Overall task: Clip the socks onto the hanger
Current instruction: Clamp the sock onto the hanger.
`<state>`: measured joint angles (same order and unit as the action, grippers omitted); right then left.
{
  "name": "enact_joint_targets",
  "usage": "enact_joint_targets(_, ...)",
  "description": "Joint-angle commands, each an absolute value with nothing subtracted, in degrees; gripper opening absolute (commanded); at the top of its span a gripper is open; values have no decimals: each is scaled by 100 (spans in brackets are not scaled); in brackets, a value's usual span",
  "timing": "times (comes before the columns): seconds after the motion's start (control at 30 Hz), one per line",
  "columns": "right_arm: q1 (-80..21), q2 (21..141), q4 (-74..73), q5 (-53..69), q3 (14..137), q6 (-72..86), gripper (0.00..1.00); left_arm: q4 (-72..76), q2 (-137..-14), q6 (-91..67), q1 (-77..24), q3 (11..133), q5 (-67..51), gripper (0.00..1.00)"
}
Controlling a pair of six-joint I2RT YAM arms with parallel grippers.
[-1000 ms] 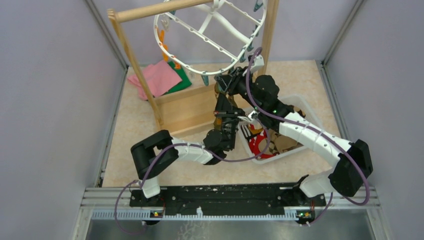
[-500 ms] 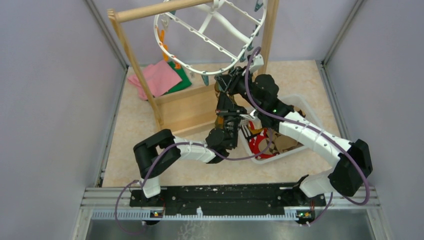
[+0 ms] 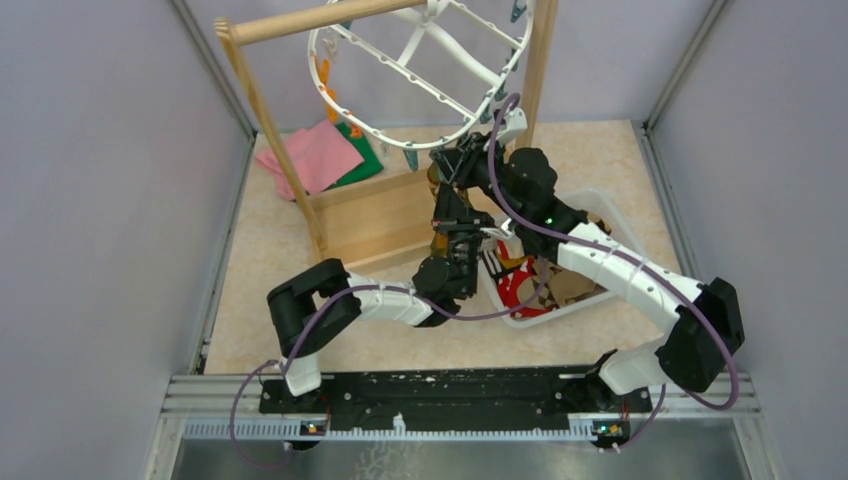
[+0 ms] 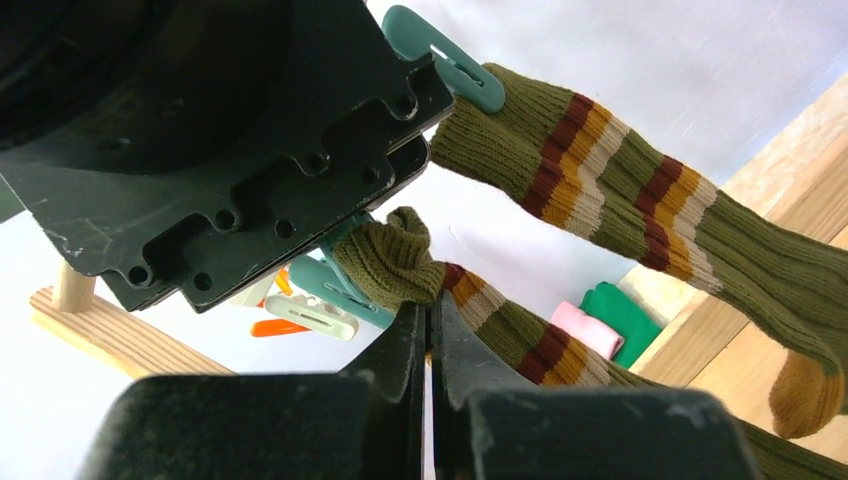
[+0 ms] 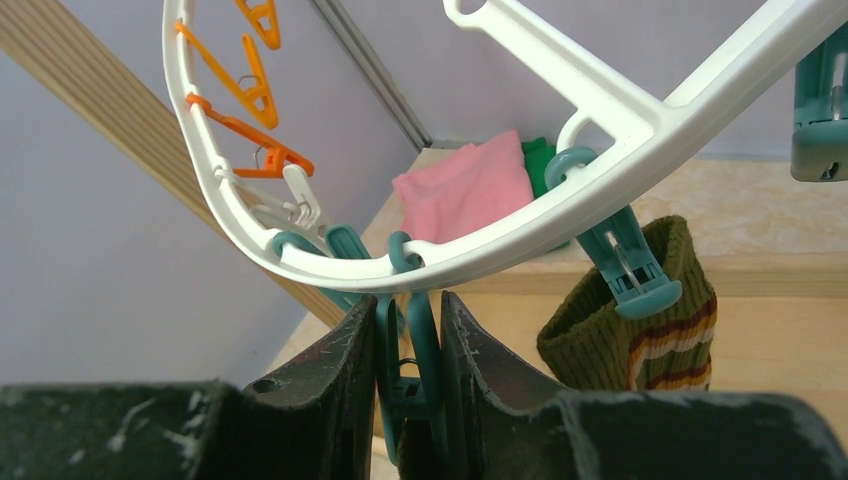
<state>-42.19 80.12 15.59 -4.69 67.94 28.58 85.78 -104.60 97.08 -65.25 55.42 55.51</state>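
Pinching the bunched cuff of an olive striped sock (image 4: 395, 262) in the left gripper (image 4: 430, 315), fingers pressed flat together with no gap showing, and presenting that cuff close under the black body of the right gripper (image 5: 408, 300). Squeezing, with the right gripper's jaws standing only a little apart, the handles of a teal clip (image 5: 425, 345) hanging from the lower rim of the white hanger (image 5: 600, 165); most likely pressing it for opening its mouth, and bringing the cuff near for feeding into that mouth (a judgement only, not a thing seen). Gripping the cuff a little below its edge, probably for leaving enough fabric free for the clip to bite. Hanging already from a neighbouring clip (image 5: 627, 265) just beside: a second striped sock (image 5: 640, 345), cuff up. Lying lower down in the white basket (image 3: 535, 318), well apart from the hanger: the remaining socks (image 3: 515, 287), a red one among them. Not finding the mouth of the squeezed clip clearly anywhere: disappearing down between the fingers in the right wrist view, showing only as teal pieces behind the cuff in the left wrist view, getting lost among both wrists in the top view. Not being able, therefore, to judge cuff and clip as touching or apart. Losing also the foot of the held sock past the bottom edge of the left wrist view.
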Motion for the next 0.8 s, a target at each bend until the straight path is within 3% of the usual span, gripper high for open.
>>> enact_joint_targets(0.0, -4227, 8176, 995, -461, 6935, 2969, 11, 10131, -10422, 9589, -6583, 5808, 5584, 0)
enact_joint_targets(0.23, -4224, 8167, 984, -349, 6970, 3016, 32, 10120, -10393, 9571, -6583, 5818, 5599, 0)
enact_joint_targets(0.4, -4220, 8151, 992, -335, 6967, 3009, 44, 10163, -10394, 9571, -6583, 5801, 5618, 18)
enact_joint_targets(0.5, -4219, 8151, 1009, -346, 6972, 2998, 47, 10185, -10371, 9576, -6583, 5793, 5625, 20)
enact_joint_targets(0.57, -4208, 8146, 1031, -343, 6980, 2983, 50, 10195, -10358, 9580, -6583, 5784, 5633, 31)
enact_joint_targets(0.67, -4172, 8103, 1072, -330, 6979, 2924, 55, 10210, -10342, 9545, -6590, 5730, 5677, 58)
enact_joint_targets(0.77, -4107, 8005, 1053, -339, 6939, 2868, 64, 10175, -10258, 9370, -6628, 5581, 5752, 76)
